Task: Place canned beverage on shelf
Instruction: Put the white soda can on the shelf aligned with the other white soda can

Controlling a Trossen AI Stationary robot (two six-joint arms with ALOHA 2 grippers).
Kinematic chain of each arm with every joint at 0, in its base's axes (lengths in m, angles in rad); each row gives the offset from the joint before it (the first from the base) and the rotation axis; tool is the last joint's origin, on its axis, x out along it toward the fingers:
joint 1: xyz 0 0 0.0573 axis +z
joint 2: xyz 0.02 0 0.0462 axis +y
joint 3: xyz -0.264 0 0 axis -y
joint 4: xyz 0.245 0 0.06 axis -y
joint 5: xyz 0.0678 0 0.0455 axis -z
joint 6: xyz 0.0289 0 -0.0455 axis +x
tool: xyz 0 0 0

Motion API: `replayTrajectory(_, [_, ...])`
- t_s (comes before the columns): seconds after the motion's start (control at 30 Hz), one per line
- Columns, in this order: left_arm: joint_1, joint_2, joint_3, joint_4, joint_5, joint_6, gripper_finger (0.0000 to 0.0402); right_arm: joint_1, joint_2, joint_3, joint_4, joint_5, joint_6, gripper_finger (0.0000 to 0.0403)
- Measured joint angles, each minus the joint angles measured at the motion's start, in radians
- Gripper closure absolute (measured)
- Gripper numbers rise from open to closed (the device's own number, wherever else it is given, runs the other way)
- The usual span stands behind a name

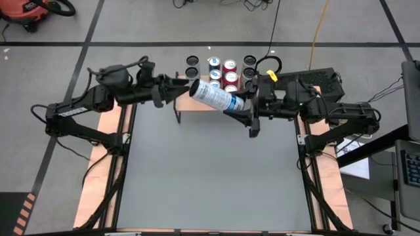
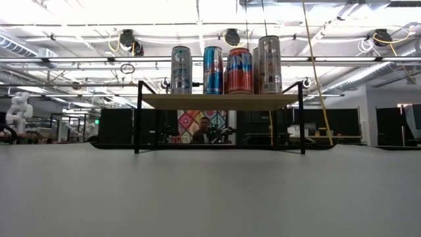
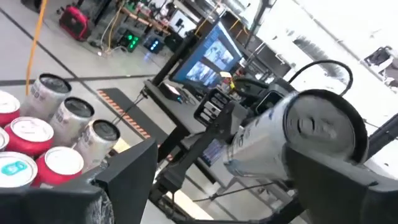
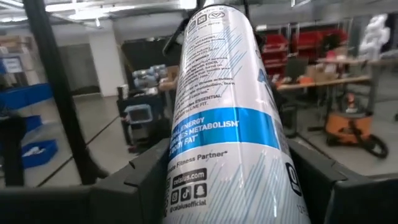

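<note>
Two dark arms met above the far edge of the grey table (image 1: 210,177), with a tall white-and-blue can (image 1: 215,96) suspended between them. The can lay tilted, nearly on its side, its top pointing toward the left arm and its base toward the right arm. The right gripper (image 1: 244,105) was clamped on the can's lower end; in the right wrist view the can (image 4: 227,118) rose out from between that gripper's two dark fingers (image 4: 143,177), which pressed against its sides, the printed label facing the camera. The left gripper (image 1: 180,88) stood just beside the can's top end with its fingers spread apart; in the left wrist view the can's lid (image 3: 323,127) faced the camera partly behind the right one of the left arm's own fingers (image 3: 124,180), and whether they touched the can could not be told.

The shelf (image 2: 220,101), a low rack with a light wooden top on thin black legs, stood at the far edge of the table, directly beneath and behind the held can. Four upright cans showed side by side on its top in the low view: a silver one (image 2: 181,69), a blue one (image 2: 212,70), a red one (image 2: 239,70) and a grey one (image 2: 270,64). From above, further cans (image 1: 230,67) stood in rows behind them. Pale wooden side boards (image 1: 98,177) flanked the table.
</note>
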Motion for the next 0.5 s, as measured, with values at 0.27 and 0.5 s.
replayTrajectory(0.27, [-0.003,0.0,0.0,0.114,0.001,0.01,0.0053,-0.003,0.0,0.0,0.054,0.03,-0.012,0.0176])
replayTrajectory(0.5, [-0.003,0.0,0.0,0.168,0.001,0.124,0.0053,-0.003,0.0,0.001,0.058,0.022,0.162,0.0177])
